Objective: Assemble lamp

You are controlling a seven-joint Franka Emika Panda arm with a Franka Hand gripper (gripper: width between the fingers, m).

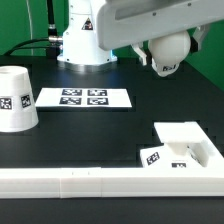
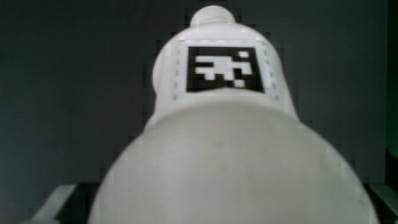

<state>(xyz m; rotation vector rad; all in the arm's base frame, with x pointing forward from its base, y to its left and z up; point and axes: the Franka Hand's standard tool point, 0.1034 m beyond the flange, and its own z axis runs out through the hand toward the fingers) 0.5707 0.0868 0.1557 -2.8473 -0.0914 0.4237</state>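
The white round-headed bulb (image 1: 168,54) hangs in the air at the exterior view's upper right, held in my gripper (image 1: 160,47), which is shut on it. In the wrist view the bulb (image 2: 222,140) fills the picture, its tagged narrow end pointing away, and hides most of the jaws. The flat square base (image 1: 188,146) lies on the table at the exterior view's lower right, below the bulb. The tapered shade (image 1: 15,98) stands at the exterior view's left, wide end down.
The marker board (image 1: 83,97) lies between the shade and the arm's pedestal (image 1: 82,40). A long white rail (image 1: 100,181) runs along the front edge, touching the base. The table top is black.
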